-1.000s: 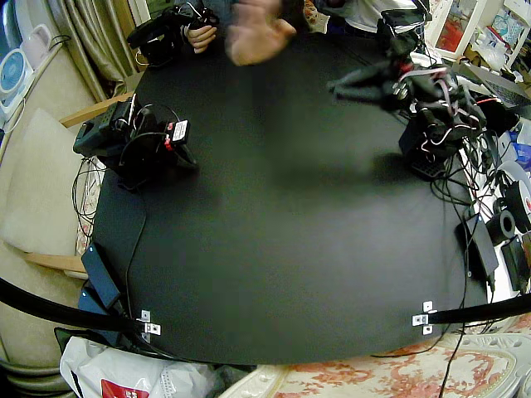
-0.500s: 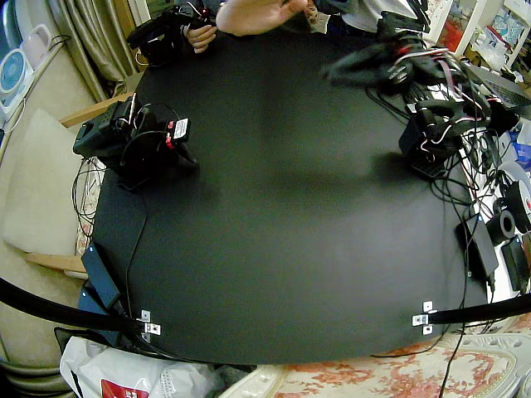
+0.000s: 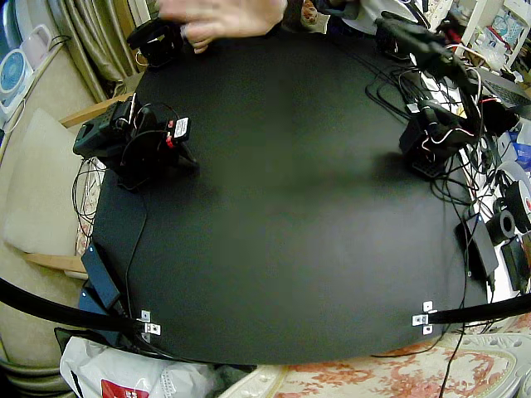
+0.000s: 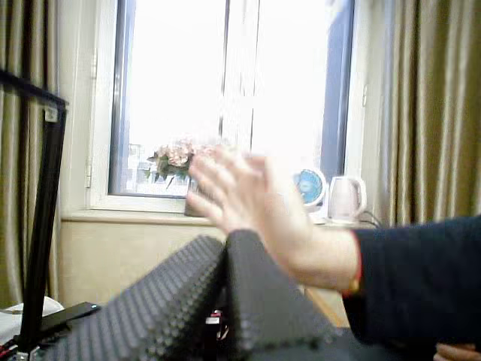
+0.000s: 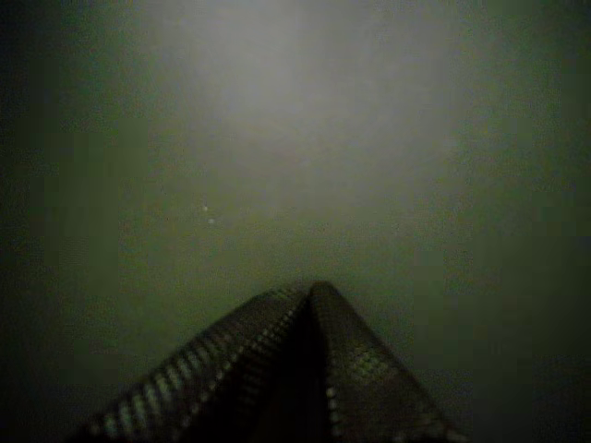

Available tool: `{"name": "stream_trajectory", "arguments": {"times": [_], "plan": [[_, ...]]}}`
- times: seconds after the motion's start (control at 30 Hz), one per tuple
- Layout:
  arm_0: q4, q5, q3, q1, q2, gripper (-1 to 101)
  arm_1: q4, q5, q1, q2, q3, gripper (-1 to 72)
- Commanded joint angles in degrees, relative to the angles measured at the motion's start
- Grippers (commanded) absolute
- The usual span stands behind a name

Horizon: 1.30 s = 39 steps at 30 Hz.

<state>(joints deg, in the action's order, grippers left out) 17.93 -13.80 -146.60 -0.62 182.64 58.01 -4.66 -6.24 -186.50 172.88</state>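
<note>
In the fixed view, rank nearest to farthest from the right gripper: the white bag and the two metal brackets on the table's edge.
From the right gripper:
1. The metal bracket, at the front corner on this gripper's side.
2. The white bag, below that corner.
3. The other bracket, at the opposite front corner.

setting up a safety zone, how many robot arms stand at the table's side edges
2. The right arm sits folded at the curtain side; the left arm stands at the cable side, raised. None seems hidden.
</note>
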Motion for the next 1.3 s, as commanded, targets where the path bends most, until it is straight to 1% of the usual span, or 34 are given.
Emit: {"name": "stream_trajectory", "arguments": {"times": [0.0, 0.03, 0.07, 0.1, 0.13, 0.17, 0.2, 0.27, 0.3, 0.33, 0.4, 0.43, 0.47, 0.5, 0.53, 0.57, 0.6, 0.63, 0.7, 0.73, 0.77, 0.8, 0.83, 0.87, 0.9, 0.97, 1.0, 1.03, 1.07, 1.1, 1.13, 1.17, 1.2, 1.27], "plan": [[10.90, -9.49, 2.29, 0.09, -7.03, 0, 0.97, -0.97, -0.79, -1.05, -0.62, -0.3], [10.46, -9.67, -2.64, 0.79, 0.88, 0, 0.97, -0.70, -0.62, -1.05, -0.62, -0.3], [12.13, -3.60, 9.05, 0.88, -2.20, 0, 0.97, -0.70, -0.62, -1.05, -0.62, -0.3], [18.81, -0.53, 25.49, 0.35, -16.26, 0, 0.97, -0.70, -0.62, -1.05, -0.62, -0.3], [31.29, -4.31, 35.33, -0.18, -29.44, 0, 0.97, -0.79, -0.70, -1.05, -0.62, -0.3], [38.23, -7.73, 38.23, -0.97, -35.33, 0, 0.97, -0.88, -0.70, -1.05, -0.62, -0.3], [41.48, -7.65, 41.40, -0.53, -41.92, 0, 0.97, -0.88, -0.70, -1.05, -0.62, -0.3], [25.31, 0.88, 34.37, 2.02, -29.18, 0, 0.97, -0.79, -0.70, -1.05, -0.62, -0.3], [13.27, 3.78, 23.47, 2.90, -16.26, 0, 0.97, -0.97, -0.79, -1.05, -0.62, -0.3], [11.78, 2.46, 19.86, 2.72, -13.01, 0, 0.97, -1.05, -0.88, -1.05, -0.62, -0.3], [25.31, -7.91, 20.92, 0.44, -19.95, 0, 0.97, -1.41, -1.14, -1.05, -0.62, -0.3], [30.15, -10.37, 22.41, 1.05, -25.49, 0, 0.97, -1.41, -1.14, -1.05, -0.62, -0.3], [33.75, -10.28, 25.58, 0.97, -30.67, 0, 0.97, -1.41, -1.14, -1.05, -0.62, -0.3], [31.55, -5.01, 28.65, 2.02, -30.06, 0, 0.97, -1.32, -1.05, -1.05, -0.62, -0.3], [21.36, 2.37, 26.72, 3.78, -22.59, 0, 0.97, -1.23, -0.97, -1.05, -0.62, -0.3], [10.90, 7.65, 21.88, 4.39, -14.15, 0, 0.97, -1.14, -0.97, -1.05, -0.62, -0.3], [9.67, 2.99, 17.49, 2.72, -13.80, 0, 0.97, -1.23, -0.97, -1.05, -0.62, -0.3], [20.65, -7.21, 18.02, 0.88, -20.74, 0, 0.97, -1.41, -1.14, -1.05, -0.62, -0.3], [27.51, -9.93, 19.42, -0.09, -24.26, 0, 0.97, -1.23, -0.97, -1.05, -0.62, -0.3], [19.07, -1.58, 19.07, 1.41, -17.14, 0, 0.97, -1.14, -0.97, -1.05, -0.62, -0.3], [8.53, 4.57, 13.71, 3.78, -8.61, 0, 0.97, -1.05, -0.97, -1.05, -0.62, -0.3], [4.39, 5.71, 10.28, 4.48, -3.78, 0, 0.97, -1.05, -0.97, -1.05, -0.62, -0.3], [5.27, 3.87, 9.05, 3.78, -2.64, 0, 0.97, -1.05, -0.97, -1.05, -0.62, -0.3], [12.13, -3.08, 8.70, 1.23, -5.62, 0, 0.97, -1.14, -0.97, -1.05, -0.62, -0.3], [18.46, -8.96, 7.91, 1.14, -11.95, 0, 0.97, -1.23, -1.05, -1.05, -0.62, -0.3], [20.65, -8.53, 11.78, 1.14, -16.35, 0, 0.97, -1.05, -0.88, -1.05, -0.62, -0.3], [18.02, -2.99, 15.56, 2.72, -16.61, 0, 0.97, -0.97, -0.79, -1.05, -0.62, -0.3], [7.29, 7.03, 16.26, 7.12, -12.57, 0, 0.97, -0.88, -0.79, -1.05, -0.62, -0.3], [3.60, 8.35, 14.50, 7.65, -10.90, 0, 0.97, -0.97, -0.88, -1.05, -0.62, -0.3], [7.21, 3.69, 13.89, 5.62, -11.60, 0, 0.97, -1.14, -1.05, -1.05, -0.62, -0.3], [14.41, -4.83, 13.36, 1.32, -14.06, 0, 0.97, -1.23, -1.05, -1.05, -0.62, -0.3], [17.14, -8.17, 11.69, 0.70, -15.64, 0, 0.97, -1.32, -1.14, -1.05, -0.62, -0.3], [12.30, -4.57, 8.96, 2.29, -11.95, 0, 0.97, -1.32, -1.14, -1.05, -0.62, -0.3], [-4.92, 7.56, -0.70, 7.47, 2.99, 0, 0.97, -1.23, -1.05, -1.05, -0.62, -0.3]]}}
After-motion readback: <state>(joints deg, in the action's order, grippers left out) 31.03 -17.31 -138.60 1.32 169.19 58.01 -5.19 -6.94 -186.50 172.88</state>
